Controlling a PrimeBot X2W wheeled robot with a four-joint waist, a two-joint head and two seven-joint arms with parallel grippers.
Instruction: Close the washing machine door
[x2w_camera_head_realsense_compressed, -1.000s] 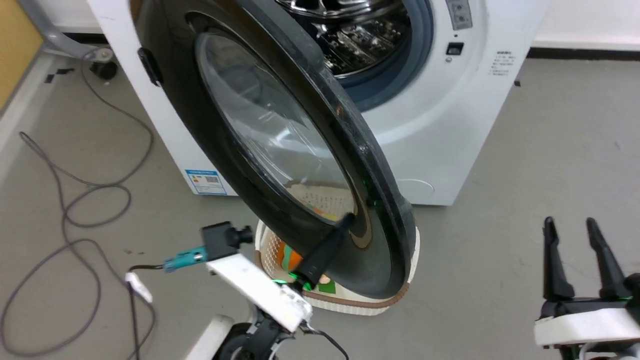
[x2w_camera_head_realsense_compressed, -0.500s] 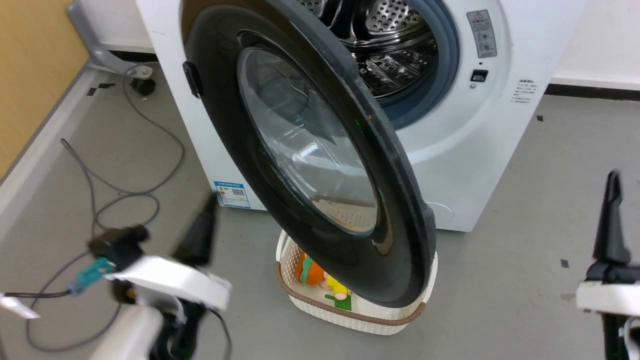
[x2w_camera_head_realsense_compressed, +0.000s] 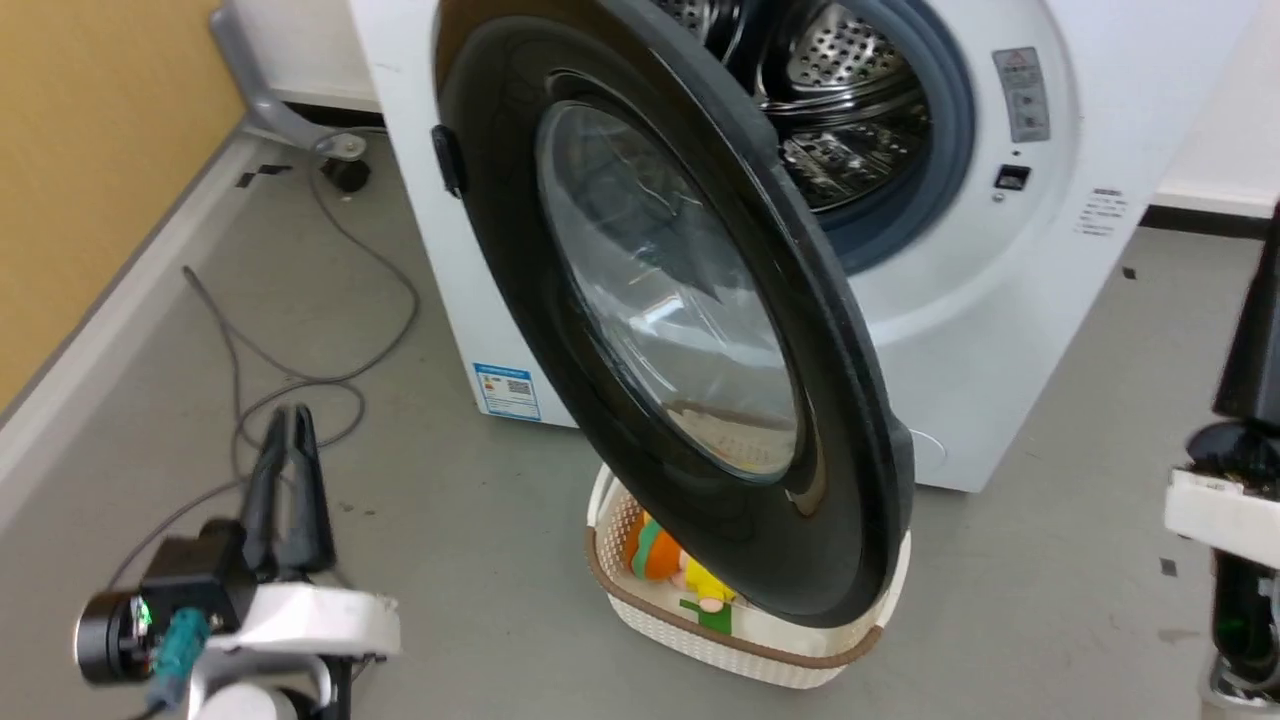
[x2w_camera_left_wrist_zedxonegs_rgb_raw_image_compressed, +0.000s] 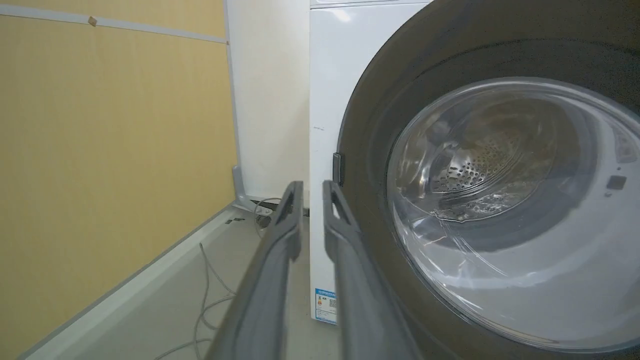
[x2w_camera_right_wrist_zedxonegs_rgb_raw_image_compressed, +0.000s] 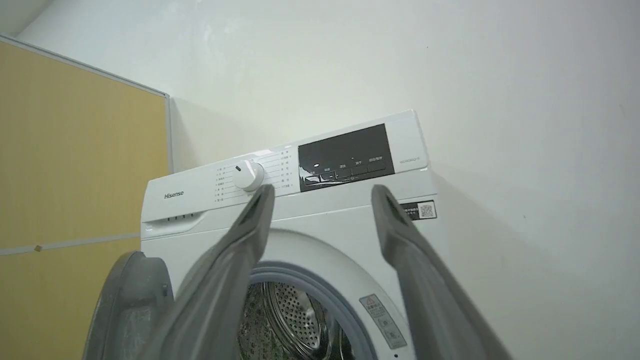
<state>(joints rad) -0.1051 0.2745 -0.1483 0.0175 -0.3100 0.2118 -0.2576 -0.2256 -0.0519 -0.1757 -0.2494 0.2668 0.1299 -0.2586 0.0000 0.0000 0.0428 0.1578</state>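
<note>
The washing machine door (x2w_camera_head_realsense_compressed: 680, 330) is hanging half open above a basket (x2w_camera_head_realsense_compressed: 750, 650). The left end effector (x2w_camera_head_realsense_compressed: 289, 415) is sitting closed and empty, left of the door. The right end effector (x2w_camera_right_wrist_zedxonegs_rgb_raw_image_compressed: 324, 192) is gaping wide, holding nothing.

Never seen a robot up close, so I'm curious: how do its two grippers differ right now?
The left gripper has its jaws shut, nearly touching; the right gripper has its jaws spread wide. The left gripper aims at the hinge side of the washing machine door; the right gripper aims up at the control panel. Both have long dark jaws, hold nothing and are clear of the door.
</note>
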